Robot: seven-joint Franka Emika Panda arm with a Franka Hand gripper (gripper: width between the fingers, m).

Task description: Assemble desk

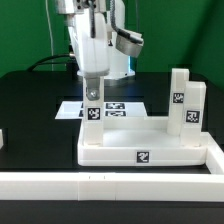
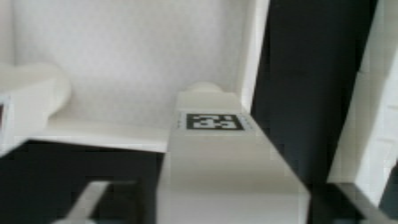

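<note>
The desk slab [image 1: 150,142], a white tagged rectangle with a raised rim, lies flat on the black table. A white block leg [image 1: 92,116] stands upright at its near corner on the exterior view's left. My gripper [image 1: 91,98] hangs straight over that leg, with the fingers down either side of its top. In the wrist view the same leg [image 2: 224,160] runs between the fingers [image 2: 93,196], with its tag facing the camera. Dark gaps show on both sides, but the gripper [image 2: 221,190] is closed on the leg. Two more legs [image 1: 186,102] stand at the slab's right end.
The marker board [image 1: 112,106] lies flat behind the slab, under the arm. A long white rail [image 1: 110,186] runs along the front of the table. A small white part [image 1: 2,140] shows at the exterior view's left edge.
</note>
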